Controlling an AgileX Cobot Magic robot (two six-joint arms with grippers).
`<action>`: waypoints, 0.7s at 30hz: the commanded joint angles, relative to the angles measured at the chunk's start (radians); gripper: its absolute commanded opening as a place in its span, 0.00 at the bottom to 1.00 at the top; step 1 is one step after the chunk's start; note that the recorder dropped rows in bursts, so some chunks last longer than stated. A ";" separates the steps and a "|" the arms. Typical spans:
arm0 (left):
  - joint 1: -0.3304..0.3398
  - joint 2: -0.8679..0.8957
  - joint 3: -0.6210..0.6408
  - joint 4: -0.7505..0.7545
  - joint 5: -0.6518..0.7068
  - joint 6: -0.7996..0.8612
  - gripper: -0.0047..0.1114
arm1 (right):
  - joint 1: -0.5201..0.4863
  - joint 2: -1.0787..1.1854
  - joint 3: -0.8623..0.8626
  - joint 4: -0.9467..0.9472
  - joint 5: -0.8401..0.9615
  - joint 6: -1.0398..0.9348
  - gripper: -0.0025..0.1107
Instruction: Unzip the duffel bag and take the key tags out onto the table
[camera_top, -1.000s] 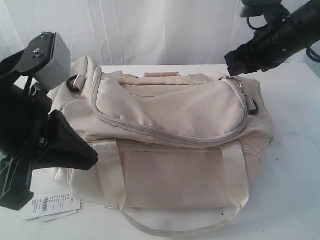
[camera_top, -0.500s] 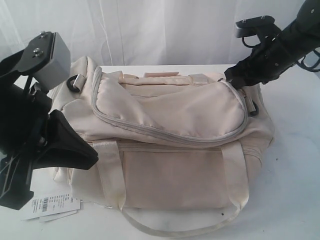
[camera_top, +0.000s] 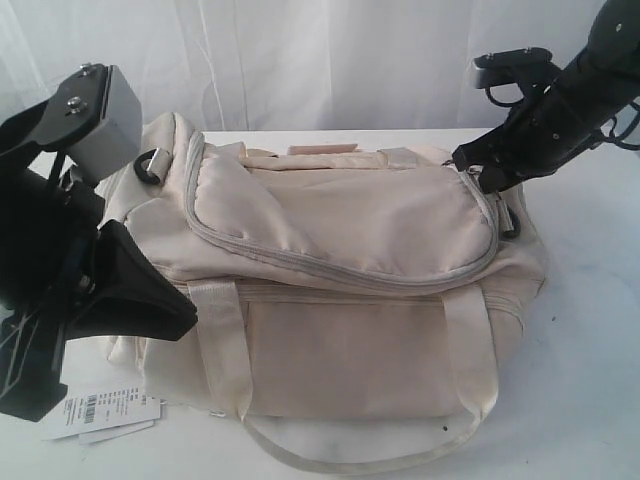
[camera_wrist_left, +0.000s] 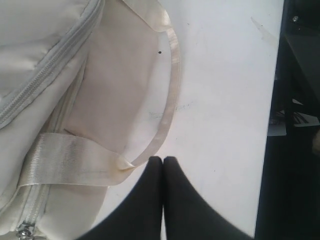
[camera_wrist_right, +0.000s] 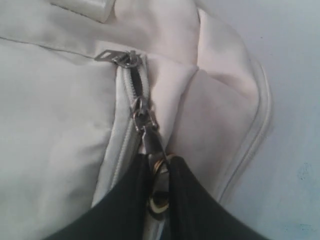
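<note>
my right hand (camera_wrist_right: 161, 162) is pinching the zipper pull (camera_wrist_right: 150, 137) at the far right end of the duffel bag (camera_top: 340, 230) on the worktop (camera_top: 590, 350), the closed zipper (camera_top: 330, 265) curving away leftward toward my pressed-together left hand (camera_wrist_left: 163, 165).

The left arm (camera_top: 45, 250) sits low at the near left. Its left gripper (camera_wrist_left: 163, 159) points right and slightly downward, with the jaws pressed flat together and nothing between them. The right arm (camera_top: 575, 95) slants down from the far right toward the left. On the right gripper (camera_wrist_right: 159, 160), the two black fingers (camera_wrist_right: 125, 200) are pinched on a metal zipper pull (camera_wrist_right: 151, 142).
</note>
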 joint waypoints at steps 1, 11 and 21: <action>-0.005 -0.003 -0.007 -0.029 0.016 0.000 0.04 | -0.001 -0.015 -0.002 -0.055 0.008 0.048 0.02; -0.005 -0.003 -0.007 -0.029 0.016 0.000 0.04 | -0.001 -0.084 -0.002 -0.052 0.021 0.048 0.02; -0.005 -0.003 -0.007 -0.029 0.010 0.000 0.04 | -0.001 -0.094 -0.002 -0.048 0.133 0.050 0.02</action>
